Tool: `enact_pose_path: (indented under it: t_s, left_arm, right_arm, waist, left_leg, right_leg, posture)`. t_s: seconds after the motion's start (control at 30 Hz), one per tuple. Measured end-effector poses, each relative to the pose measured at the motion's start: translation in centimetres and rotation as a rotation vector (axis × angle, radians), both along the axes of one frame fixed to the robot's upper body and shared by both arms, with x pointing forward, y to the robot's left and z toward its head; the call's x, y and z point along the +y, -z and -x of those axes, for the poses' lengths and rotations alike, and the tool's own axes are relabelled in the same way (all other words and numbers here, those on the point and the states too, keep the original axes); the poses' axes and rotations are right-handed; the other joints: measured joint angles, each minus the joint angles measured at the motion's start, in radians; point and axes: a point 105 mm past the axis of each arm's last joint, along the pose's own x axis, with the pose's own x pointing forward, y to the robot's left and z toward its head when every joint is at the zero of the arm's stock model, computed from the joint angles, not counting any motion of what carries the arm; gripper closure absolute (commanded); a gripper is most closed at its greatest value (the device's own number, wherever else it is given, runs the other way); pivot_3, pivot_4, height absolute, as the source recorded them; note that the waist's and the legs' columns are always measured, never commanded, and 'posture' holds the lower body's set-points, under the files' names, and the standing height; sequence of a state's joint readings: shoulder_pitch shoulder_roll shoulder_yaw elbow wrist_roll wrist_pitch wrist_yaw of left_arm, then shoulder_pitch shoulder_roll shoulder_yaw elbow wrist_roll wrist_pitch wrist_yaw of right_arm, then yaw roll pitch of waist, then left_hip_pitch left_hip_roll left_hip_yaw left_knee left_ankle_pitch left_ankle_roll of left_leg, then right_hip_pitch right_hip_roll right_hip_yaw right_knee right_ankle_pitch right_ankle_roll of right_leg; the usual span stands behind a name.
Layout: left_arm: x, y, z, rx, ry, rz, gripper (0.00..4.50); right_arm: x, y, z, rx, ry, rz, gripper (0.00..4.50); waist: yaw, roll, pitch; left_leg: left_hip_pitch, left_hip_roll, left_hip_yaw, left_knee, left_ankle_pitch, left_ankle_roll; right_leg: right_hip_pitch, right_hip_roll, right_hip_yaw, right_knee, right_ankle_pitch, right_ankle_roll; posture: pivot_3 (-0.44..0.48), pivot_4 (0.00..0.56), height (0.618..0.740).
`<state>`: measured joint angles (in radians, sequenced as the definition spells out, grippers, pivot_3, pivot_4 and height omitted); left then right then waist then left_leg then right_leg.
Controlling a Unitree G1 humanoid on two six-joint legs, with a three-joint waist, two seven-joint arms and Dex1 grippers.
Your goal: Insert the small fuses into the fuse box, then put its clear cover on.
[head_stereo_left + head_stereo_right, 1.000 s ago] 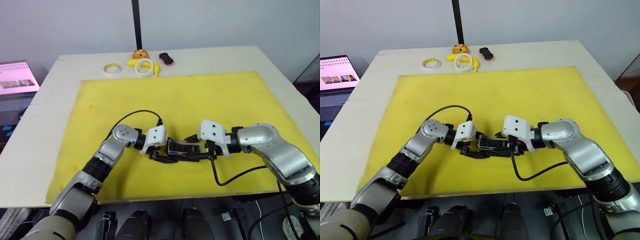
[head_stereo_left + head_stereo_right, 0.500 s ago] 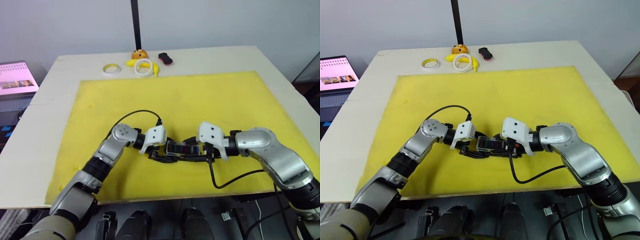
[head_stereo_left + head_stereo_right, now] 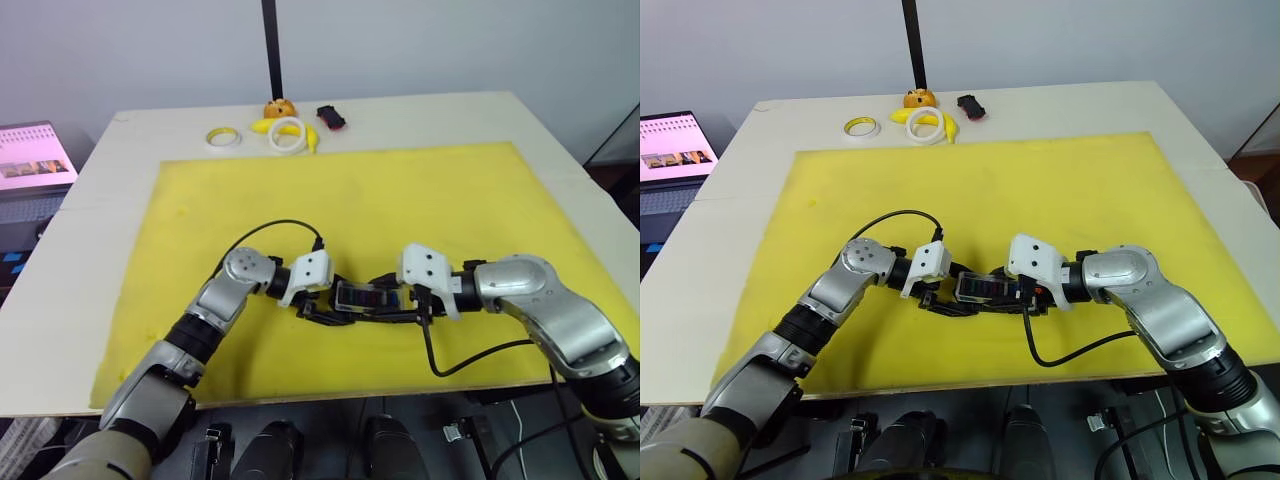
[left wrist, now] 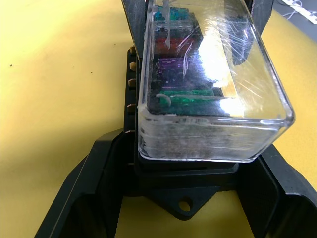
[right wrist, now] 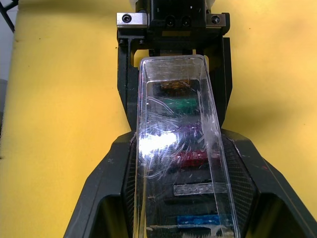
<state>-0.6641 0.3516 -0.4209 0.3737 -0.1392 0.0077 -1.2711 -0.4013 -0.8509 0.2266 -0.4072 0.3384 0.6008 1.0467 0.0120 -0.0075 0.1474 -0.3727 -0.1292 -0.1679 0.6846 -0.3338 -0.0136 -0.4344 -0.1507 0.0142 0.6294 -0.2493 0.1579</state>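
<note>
The black fuse box (image 3: 368, 298) lies on the yellow mat (image 3: 400, 190) near its front edge, between my two grippers. The clear cover (image 4: 213, 74) sits over it, and the small fuses (image 5: 185, 131) show through it in a row: orange, green, purple, red, grey and blue. My left gripper (image 3: 330, 306) comes in from the left, and its fingers (image 4: 84, 198) are shut on the two long sides of the box's base. From the right comes my right gripper (image 3: 397, 306). Its fingers (image 5: 114, 168) are shut against the cover's sides.
At the table's far edge lie a yellow tape ring (image 3: 224, 136), a white ring (image 3: 288, 133), a banana (image 3: 263, 125), a small orange object (image 3: 282, 107) and a black-and-red gadget (image 3: 332, 117). A black pole (image 3: 270, 45) rises behind them. A laptop (image 3: 35, 155) stands off the table's left side.
My right arm has shifted slightly, first towards the left gripper and then back. The fuse box, the cover and my left gripper stay where they were.
</note>
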Motion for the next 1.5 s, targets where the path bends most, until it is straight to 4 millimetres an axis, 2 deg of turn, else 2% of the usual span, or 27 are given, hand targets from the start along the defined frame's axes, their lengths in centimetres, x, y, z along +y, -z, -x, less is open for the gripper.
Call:
enact_pose_path:
  t_s: [0.03, 0.07, 0.1, 0.17, 0.2, 0.37, 0.67, 1.03, 1.27, 1.5]
  left_arm:
    - [0.0, 0.0, 0.0, 0.000, 0.000, 0.000, 1.93]
    - [0.0, 0.0, 0.0, 0.001, 0.000, 0.001, 1.93]
    - [0.0, 0.0, 0.0, 0.000, 0.000, 0.001, 1.93]
    - [0.0, -0.1, -0.1, -0.001, -0.001, 0.000, 1.93]
    - [0.0, -0.1, -0.1, -0.002, 0.000, -0.001, 1.93]
    - [0.0, -0.2, 0.0, -0.022, 0.015, -0.003, 1.93]
    - [0.0, -0.2, 0.0, -0.023, 0.021, -0.006, 1.93]
    - [0.1, -0.2, 0.0, 0.005, 0.011, -0.006, 1.93]
    - [0.1, -0.2, 0.0, 0.013, 0.009, -0.006, 1.93]
    - [0.0, -0.2, 0.0, 0.017, 0.008, -0.006, 1.93]
  right_arm:
    - [0.0, 0.0, 0.0, 0.001, 0.001, -0.001, 2.77]
    - [0.0, 0.0, 0.0, 0.003, 0.001, -0.005, 1.73]
    - [0.0, 0.0, 0.0, 0.007, 0.003, -0.006, 1.43]
    - [0.1, -0.1, 0.0, 0.000, 0.009, -0.004, 0.43]
    - [0.1, -0.2, 0.0, -0.014, 0.011, -0.001, 0.08]
    - [0.7, -0.9, 0.2, -0.097, -0.002, 0.009, 0.08]
    - [0.5, -1.0, 0.1, -0.204, -0.008, 0.040, 0.08]
    - [0.3, -0.9, 0.4, -0.234, -0.014, 0.073, 0.08]
    - [0.4, -1.8, -0.1, -0.269, -0.017, 0.080, 0.08]
    - [0.3, -1.7, -0.1, -0.231, 0.003, 0.072, 0.08]
  waist:
    - [0.000, 0.000, 0.000]
    - [0.000, 0.000, 0.000]
    - [0.000, 0.000, 0.000]
    - [0.000, 0.000, 0.000]
    - [0.000, 0.000, 0.000]
    - [0.000, 0.000, 0.000]
    - [0.000, 0.000, 0.000]
    - [0.000, 0.000, 0.000]
    - [0.000, 0.000, 0.000]
    - [0.000, 0.000, 0.000]
  left_leg:
    - [0.000, 0.000, 0.000, 0.000, 0.000, 0.000]
    - [0.000, 0.000, 0.000, 0.000, 0.000, 0.000]
    - [0.000, 0.000, 0.000, 0.000, 0.000, 0.000]
    - [0.000, 0.000, 0.000, 0.000, 0.000, 0.000]
    - [0.000, 0.000, 0.000, 0.000, 0.000, 0.000]
    - [0.000, 0.000, 0.000, 0.000, 0.000, 0.000]
    - [0.000, 0.000, 0.000, 0.000, 0.000, 0.000]
    - [0.000, 0.000, 0.000, 0.000, 0.000, 0.000]
    - [0.000, 0.000, 0.000, 0.000, 0.000, 0.000]
    - [0.000, 0.000, 0.000, 0.000, 0.000, 0.000]
  right_leg:
    - [0.000, 0.000, 0.000, 0.000, 0.000, 0.000]
    - [0.000, 0.000, 0.000, 0.000, 0.000, 0.000]
    - [0.000, 0.000, 0.000, 0.000, 0.000, 0.000]
    - [0.000, 0.000, 0.000, 0.000, 0.000, 0.000]
    - [0.000, 0.000, 0.000, 0.000, 0.000, 0.000]
    - [0.000, 0.000, 0.000, 0.000, 0.000, 0.000]
    - [0.000, 0.000, 0.000, 0.000, 0.000, 0.000]
    - [0.000, 0.000, 0.000, 0.000, 0.000, 0.000]
    - [0.000, 0.000, 0.000, 0.000, 0.000, 0.000]
    - [0.000, 0.000, 0.000, 0.000, 0.000, 0.000]
  posture:
    - [0.000, 0.150, 0.740]
    - [0.000, 0.150, 0.740]
    - [0.000, 0.150, 0.740]
    - [0.000, 0.150, 0.740]
    - [0.000, 0.150, 0.740]
    - [0.000, 0.150, 0.740]
    - [0.000, 0.150, 0.740]
    - [0.000, 0.150, 0.740]
    - [0.000, 0.150, 0.740]
    - [0.000, 0.150, 0.740]
